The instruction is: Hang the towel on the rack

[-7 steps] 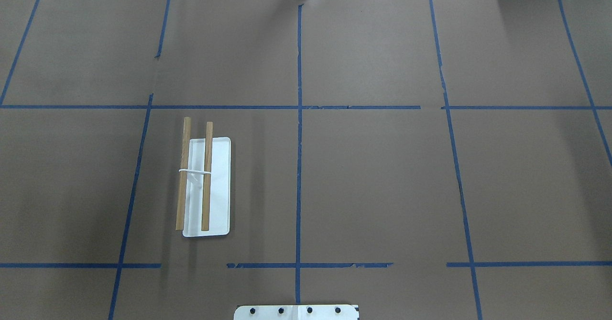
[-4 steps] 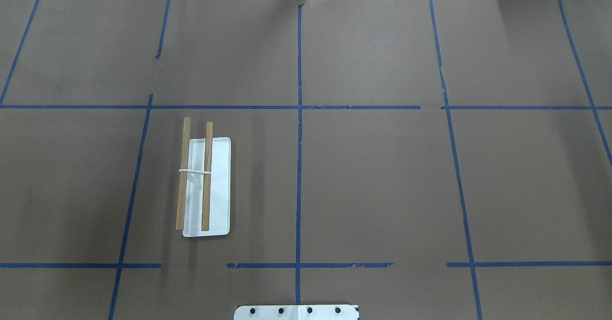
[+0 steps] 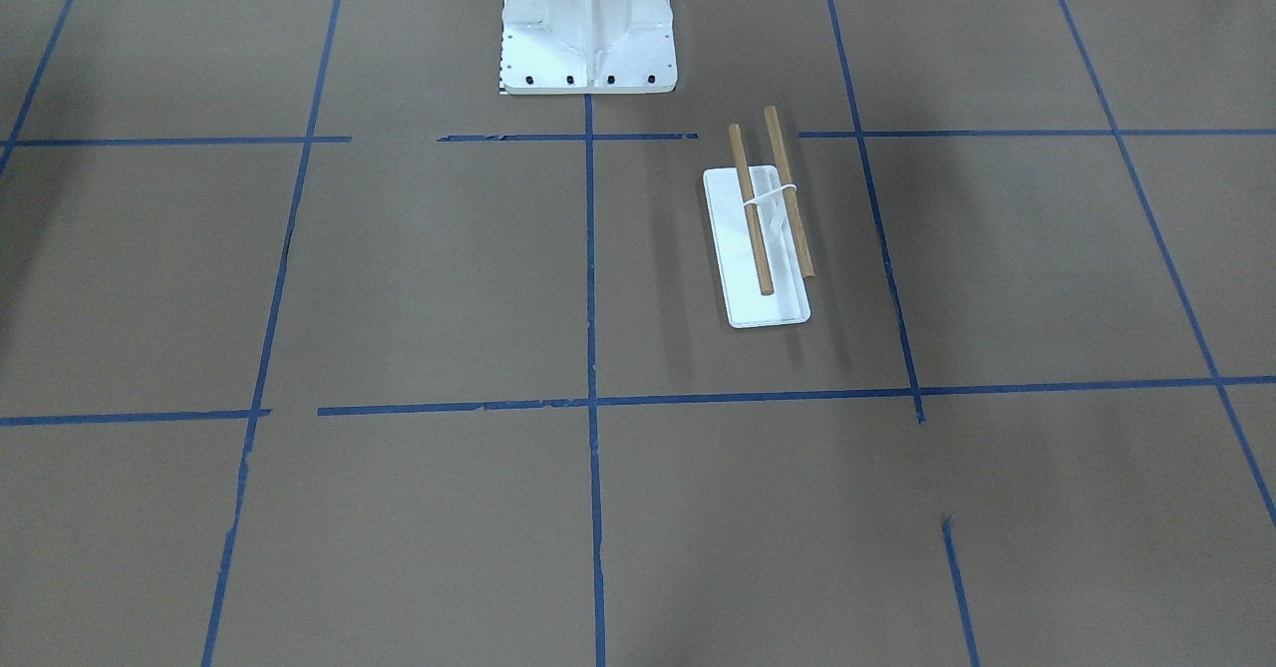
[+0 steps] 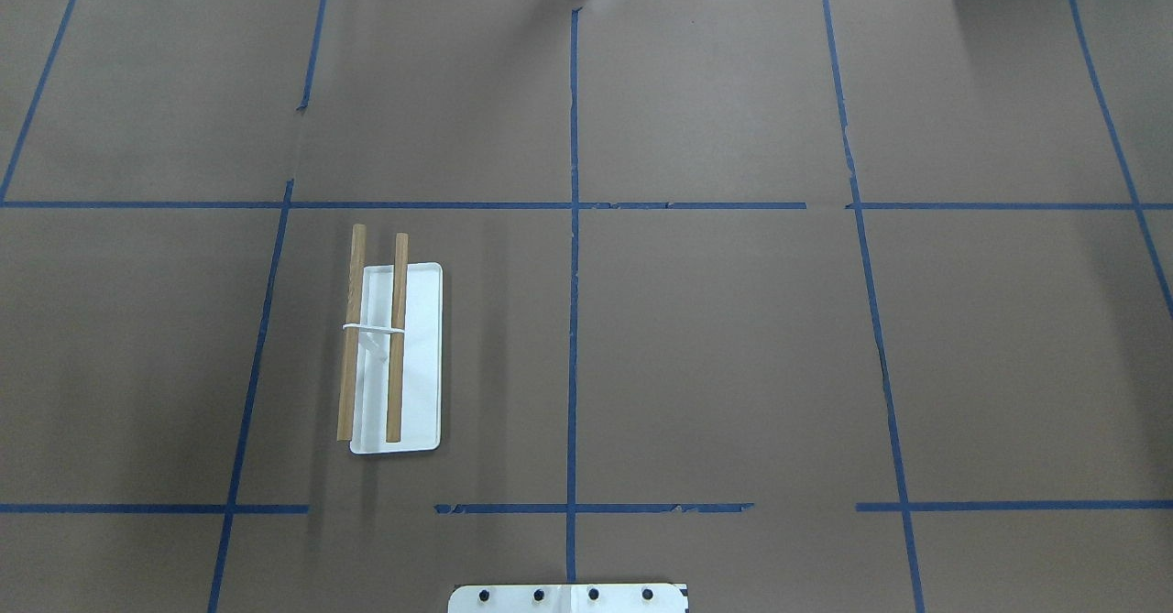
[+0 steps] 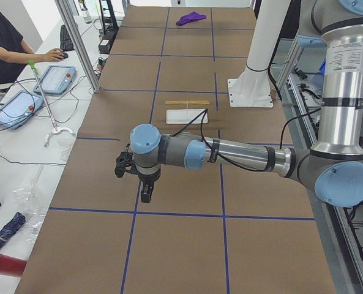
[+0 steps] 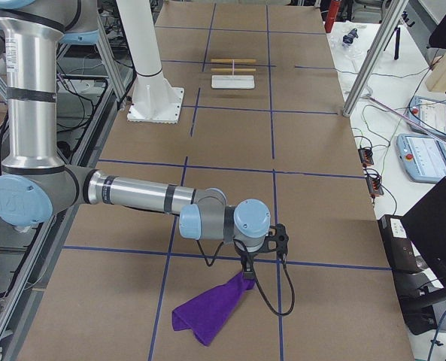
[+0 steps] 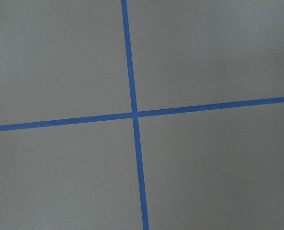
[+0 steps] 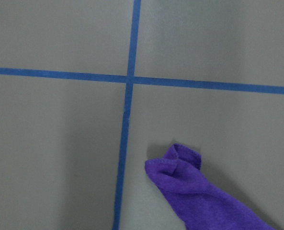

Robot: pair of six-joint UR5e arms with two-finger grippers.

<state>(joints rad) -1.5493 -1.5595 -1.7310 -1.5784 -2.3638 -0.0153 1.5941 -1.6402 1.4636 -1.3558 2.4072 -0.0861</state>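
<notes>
Brown paper covers the long table (image 4: pixel 733 338), split into squares by blue tape lines (image 4: pixel 574 320); the white bolted pedestal (image 3: pixel 588 29) stands at the robot's edge, midway along; past the far edge runs a side bench with cables, two teach pendants (image 5: pixel 56 78) and a seated operator (image 5: pixel 10 43); aluminium posts (image 6: pixel 369 64) rise by that bench, and a dark laptop (image 6: pixel 433 233) sits near the table's right end; the rack (image 4: pixel 394 356) stands upright on the robot's left half, just ahead of the pedestal, with both wooden rods bare and lying level above its white tray; the purple towel (image 6: pixel 207 312) is at the table's right end, well apart from the rack, bunched on the paper with one corner rising to just beneath the right gripper (image 6: pixel 247 274); those fingers do not pinch the cloth, though I cannot tell how far apart they are; the left gripper (image 5: pixel 145 195) hangs above a tape crossing at the left end, its opening likewise impossible to judge
</notes>
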